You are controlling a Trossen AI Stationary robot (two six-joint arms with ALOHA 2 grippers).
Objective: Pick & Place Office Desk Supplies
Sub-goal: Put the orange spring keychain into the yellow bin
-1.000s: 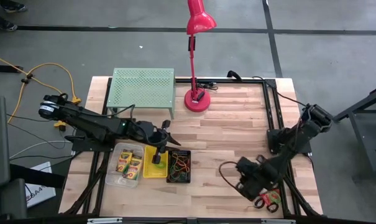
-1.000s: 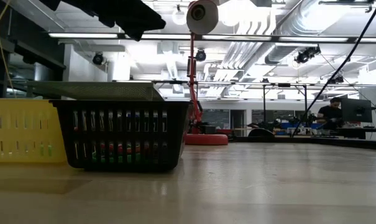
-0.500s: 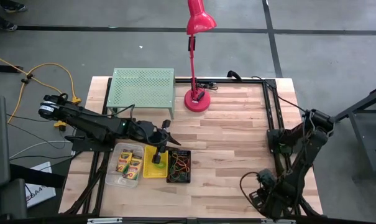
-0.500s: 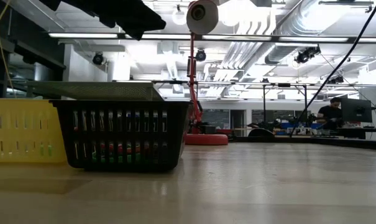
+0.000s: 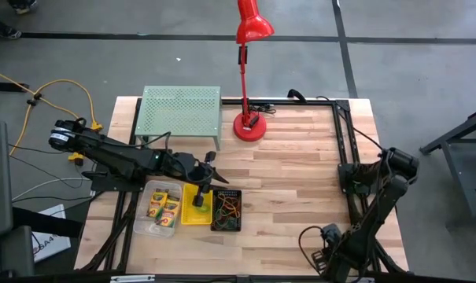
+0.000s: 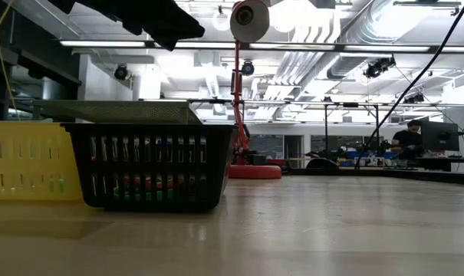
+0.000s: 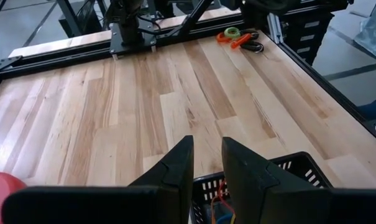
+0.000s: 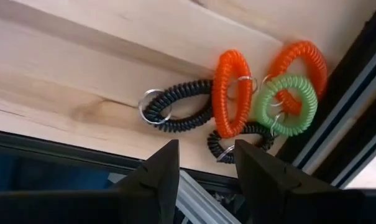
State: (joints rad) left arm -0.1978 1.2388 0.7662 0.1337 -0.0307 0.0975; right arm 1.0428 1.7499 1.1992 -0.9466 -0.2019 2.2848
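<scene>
Several coiled loops, black, orange and green, lie on the wood at the table's near right corner, also seen as the loops in the left wrist view. My right gripper hangs open just above them, pointing down; from above, the right gripper hides them. My left gripper waits open over the yellow bin and the black mesh bin. A clear bin holds yellow crayon boxes.
A red desk lamp and a light-green perforated rack stand at the far side. A black frame rail runs close beside the loops at the table's edge. Bare wood lies between the bins and the right arm. A person sits far behind.
My right gripper has swung toward the table's near right corner and sunk, rolling about its own axis and tipping to point down over the loops. Its jaws have kept the same gap.
</scene>
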